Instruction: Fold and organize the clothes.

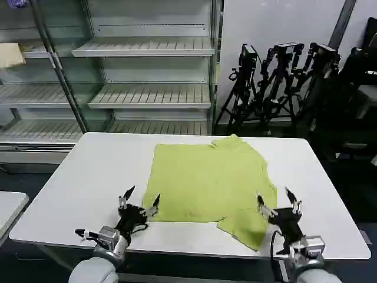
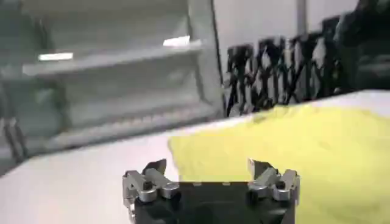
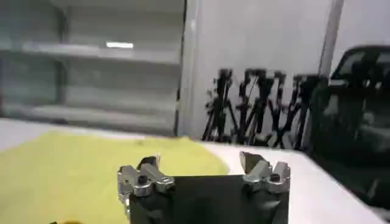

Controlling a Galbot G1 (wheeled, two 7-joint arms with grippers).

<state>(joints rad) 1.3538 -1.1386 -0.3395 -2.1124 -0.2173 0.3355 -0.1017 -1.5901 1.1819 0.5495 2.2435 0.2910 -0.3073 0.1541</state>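
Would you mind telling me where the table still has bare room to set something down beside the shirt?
The white table is bare left of the yellow-green shirt, and in a narrower strip between the shirt and the right edge. The near edge is crowded: the open left gripper hovers at the shirt's hem corner, and the open right gripper by its near sleeve.

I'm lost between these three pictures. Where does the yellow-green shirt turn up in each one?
Head view: the shirt lies flat mid-table, between both open pincers.
Left wrist view: it spreads beyond the left pincer, toward the tripods.
Right wrist view: it lies beyond the right pincer, toward the shelves.
Shared landmark: the black tripods behind the table.
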